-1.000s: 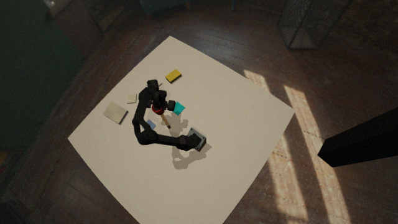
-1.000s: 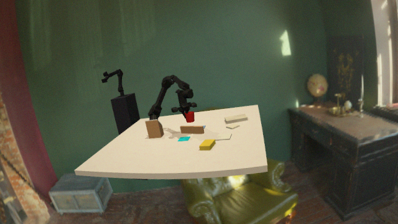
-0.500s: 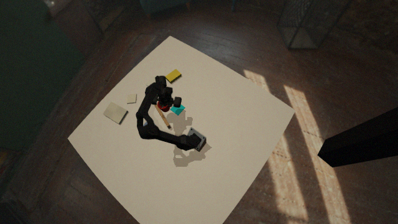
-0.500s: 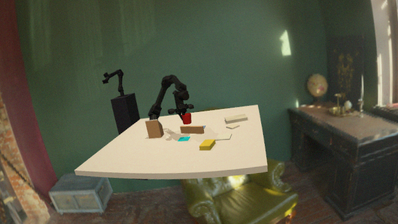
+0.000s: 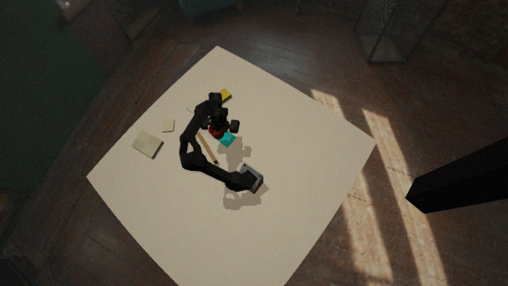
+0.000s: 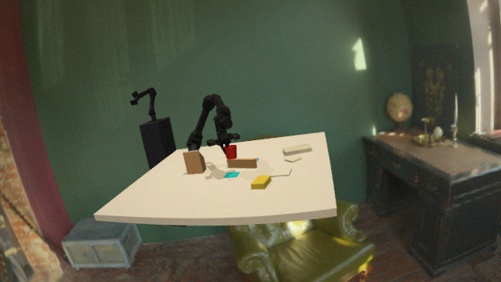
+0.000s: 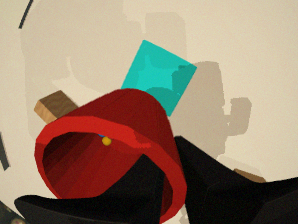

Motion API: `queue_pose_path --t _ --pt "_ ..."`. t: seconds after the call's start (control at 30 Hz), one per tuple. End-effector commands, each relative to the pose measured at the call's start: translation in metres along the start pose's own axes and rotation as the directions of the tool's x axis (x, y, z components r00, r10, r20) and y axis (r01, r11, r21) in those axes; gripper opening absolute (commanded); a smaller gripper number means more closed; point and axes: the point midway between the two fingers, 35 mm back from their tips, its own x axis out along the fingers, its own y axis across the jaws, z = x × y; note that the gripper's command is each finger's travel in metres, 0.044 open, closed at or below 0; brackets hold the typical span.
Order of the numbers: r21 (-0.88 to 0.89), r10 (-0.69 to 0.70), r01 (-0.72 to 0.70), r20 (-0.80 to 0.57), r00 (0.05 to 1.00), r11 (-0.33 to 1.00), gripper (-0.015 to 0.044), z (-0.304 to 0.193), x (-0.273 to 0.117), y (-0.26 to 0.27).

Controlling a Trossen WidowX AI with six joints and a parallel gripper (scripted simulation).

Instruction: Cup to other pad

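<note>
The red cup is held in the air, mouth up, near the cyan pad. My gripper is shut on its wall, one finger inside and one outside. In the cup a yellow marble and a bit of a blue marble show; the rest of the inside is hidden. The cyan pad lies flat, partly covered by the cup in the wrist view. A corner of the blue pad shows behind the wooden bar; the top view does not show this pad.
The wooden bar stands between the pads. A yellow block, a large beige block and a small beige tile lie around. The arm's base block stands beside the bar.
</note>
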Motion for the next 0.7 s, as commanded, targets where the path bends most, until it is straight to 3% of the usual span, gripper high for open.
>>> queue_pose_path --t 0.0,0.67 --pt "-0.001 -0.007 0.007 -0.005 1.000 1.000 0.0000 0.008 0.004 -0.012" --pt "-0.002 -0.007 0.007 -0.005 1.000 1.000 0.0000 0.020 0.022 -0.027"
